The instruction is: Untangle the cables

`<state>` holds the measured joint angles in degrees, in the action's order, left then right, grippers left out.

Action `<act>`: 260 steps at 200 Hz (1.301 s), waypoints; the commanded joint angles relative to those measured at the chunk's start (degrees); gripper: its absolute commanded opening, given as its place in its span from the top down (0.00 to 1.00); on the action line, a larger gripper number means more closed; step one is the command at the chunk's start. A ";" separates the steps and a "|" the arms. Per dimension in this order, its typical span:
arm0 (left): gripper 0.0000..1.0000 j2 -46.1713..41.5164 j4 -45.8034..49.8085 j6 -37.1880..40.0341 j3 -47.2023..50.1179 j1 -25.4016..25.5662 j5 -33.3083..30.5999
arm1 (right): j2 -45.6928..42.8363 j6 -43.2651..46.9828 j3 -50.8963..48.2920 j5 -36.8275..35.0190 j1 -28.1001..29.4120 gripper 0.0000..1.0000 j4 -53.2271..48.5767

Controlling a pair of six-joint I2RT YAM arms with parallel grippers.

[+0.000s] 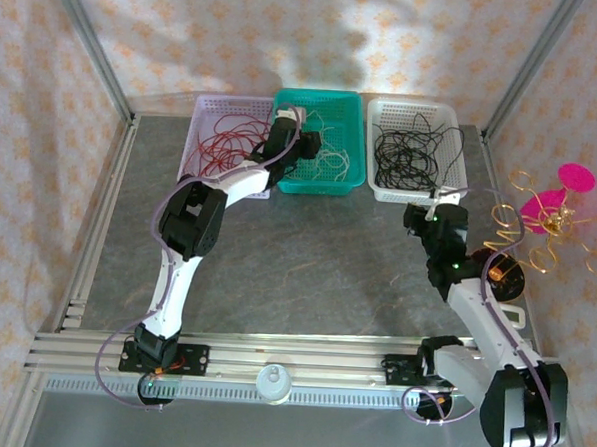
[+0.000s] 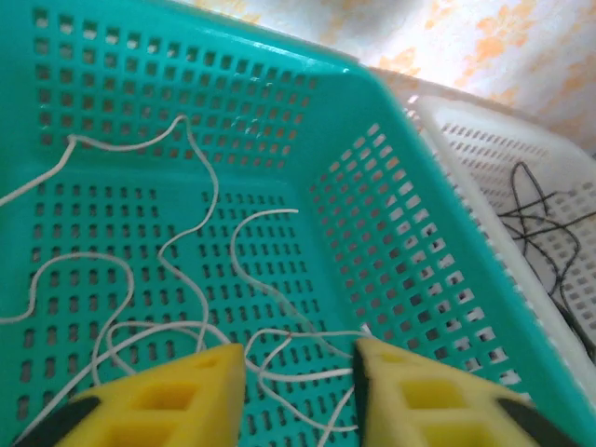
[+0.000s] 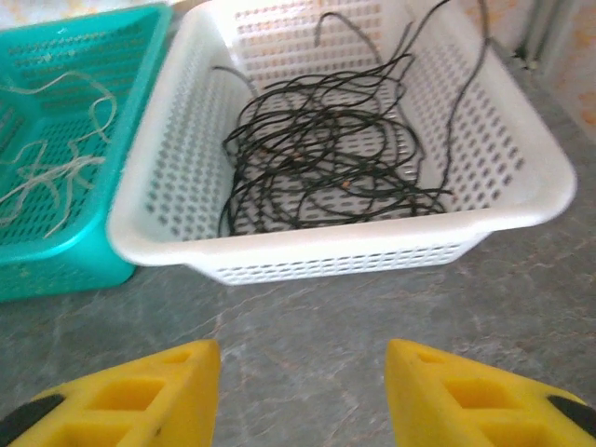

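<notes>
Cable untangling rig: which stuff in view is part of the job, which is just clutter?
Job: red cables in lavender basket; white cables in teal basket; black cables in white basket.
Clutter: gold wire ornament with pink top, far right.

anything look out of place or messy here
Mostly tidy: red cables, white cables and black cables each lie in their own basket. The odd one out is the gold wire ornament with a pink top, sitting far right, outside any basket and not a cable.
</notes>
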<state>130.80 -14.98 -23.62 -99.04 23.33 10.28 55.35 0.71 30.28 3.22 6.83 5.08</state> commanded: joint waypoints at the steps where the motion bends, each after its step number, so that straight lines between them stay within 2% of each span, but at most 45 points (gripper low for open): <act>1: 0.55 -3.48 2.16 2.16 0.25 1.84 -4.47 | 1.01 -2.39 -3.87 -4.48 -1.02 0.46 8.71; 29: 0.48 -8.62 5.09 2.44 1.97 2.59 -6.82 | 2.86 -3.24 -7.60 -9.54 -1.21 0.42 13.63; 77: 0.49 -20.94 10.69 2.70 8.34 3.34 -4.98 | 5.85 -0.94 -17.80 -15.93 -1.94 0.31 32.49; 103: 0.50 -29.87 10.72 2.76 18.30 3.60 -3.78 | 9.93 -1.38 -19.33 -13.45 -4.19 0.30 39.88; 138: 0.51 -38.79 4.82 -1.09 34.74 3.62 -5.14 | 15.41 1.25 -22.75 -7.47 -5.26 0.29 58.58; 158: 0.50 -41.92 1.26 -2.64 41.17 3.48 -6.91 | 19.87 0.57 -21.23 -3.60 -6.10 0.28 62.26; 168: 0.50 -42.82 0.52 -2.92 43.07 3.41 -7.75 | 23.98 -0.02 -21.64 -0.29 -6.89 0.29 67.73; 187: 0.52 -43.96 0.66 -2.69 45.34 3.36 -8.34 | 32.55 0.21 -22.15 0.66 -6.92 0.29 77.35; 193: 0.53 -44.70 1.12 -2.40 45.77 3.30 -8.81 | 32.76 0.27 -21.50 1.07 -6.89 0.29 75.87; 203: 0.53 -46.49 1.67 -1.69 46.89 3.31 -10.06 | 30.37 0.04 -19.03 -0.24 -6.93 0.25 67.20; 220: 0.53 -51.37 0.35 0.14 50.67 3.11 -14.69 | 31.96 -0.53 -18.21 -1.97 -6.85 0.16 68.41; 228: 0.50 -53.78 -0.35 1.11 52.68 2.76 -18.14 | 31.39 -0.28 -17.68 -3.02 -6.38 0.00 66.16; 241: 0.40 -57.20 -1.16 1.85 56.35 1.73 -25.67 | 31.70 0.11 -17.94 -3.79 -5.82 0.00 67.53; 246: 0.29 -58.41 -1.56 2.05 57.85 0.90 -28.56 | 31.52 0.21 -17.66 -4.12 -5.67 0.00 66.42; 250: 0.23 -59.27 -1.92 2.33 59.17 0.16 -30.34 | 31.64 0.30 -17.80 -4.30 -5.60 0.00 66.73; 260: 0.18 -61.71 -5.05 5.18 63.47 -1.54 -34.34 | 31.63 0.37 -17.85 -4.44 -5.50 0.00 67.21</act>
<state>73.36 -14.59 -23.14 -42.76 25.26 -8.97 86.85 0.91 11.86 0.69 0.69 71.48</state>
